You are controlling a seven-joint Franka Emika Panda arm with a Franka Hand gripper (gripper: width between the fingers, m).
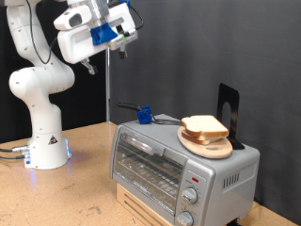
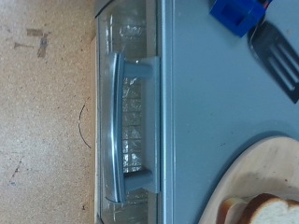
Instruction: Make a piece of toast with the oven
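toast on the plate, oven door closed, pincer high above

toast (image 1: 204,125) stacked on a round wooden plate (image 1: 209,147) atop the oven (image 1: 179,169), apparently with a second slice under it, though hard to separate at this size. glass door shut, handle (image 2: 117,131) lying flat across the front, wire rack dim behind the glass. to do this step well: come down squarely over the handle's middle, fingers either side of the bar, then pull in an arc with the hinge, not straight out. gripper (image 1: 91,66) raised well above the oven, off toward the exterior view's left of the bread, holding nothing. fingers absent from the wrist view, so cannot tell whether apart or together. blue block (image 1: 144,116) and dark spatula (image 2: 277,56) resting on the oven top near the plate.
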